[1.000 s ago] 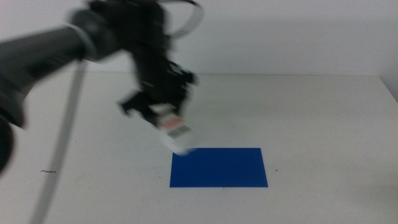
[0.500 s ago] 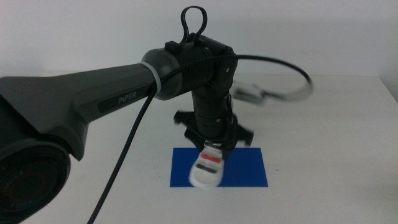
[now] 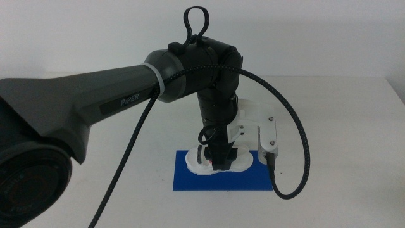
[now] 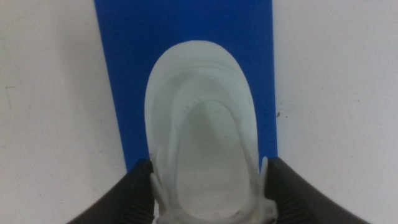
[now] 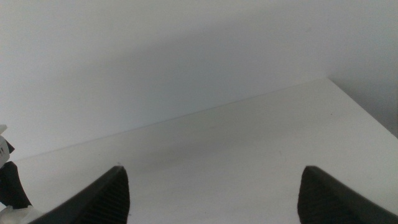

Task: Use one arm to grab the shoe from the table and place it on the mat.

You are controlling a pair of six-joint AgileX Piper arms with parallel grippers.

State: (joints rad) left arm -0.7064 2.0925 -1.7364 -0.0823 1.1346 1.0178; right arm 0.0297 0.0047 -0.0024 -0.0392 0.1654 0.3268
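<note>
The white shoe (image 3: 240, 163) lies on the blue mat (image 3: 253, 181), across its far half. The left arm (image 3: 95, 101) reaches in from the left, and its gripper (image 3: 217, 161) points straight down on the middle of the shoe. In the left wrist view the two dark jaws press against both sides of the shoe (image 4: 202, 124), with the left gripper (image 4: 207, 165) over the mat (image 4: 124, 62). The shoe's straps are partly hidden by the gripper. The right gripper (image 5: 214, 172) is open and empty, off to the side and out of the middle view.
The white table (image 3: 329, 114) spreads around the mat on all sides. The arm's black cable (image 3: 297, 145) loops out to the right of the gripper, above the mat's right end. A pale wall stands behind the table's far edge.
The left arm carried the shoe from left of the mat onto it, turned its wrist and lowered. The shoe went from hanging tilted in the air to lying on the mat.
</note>
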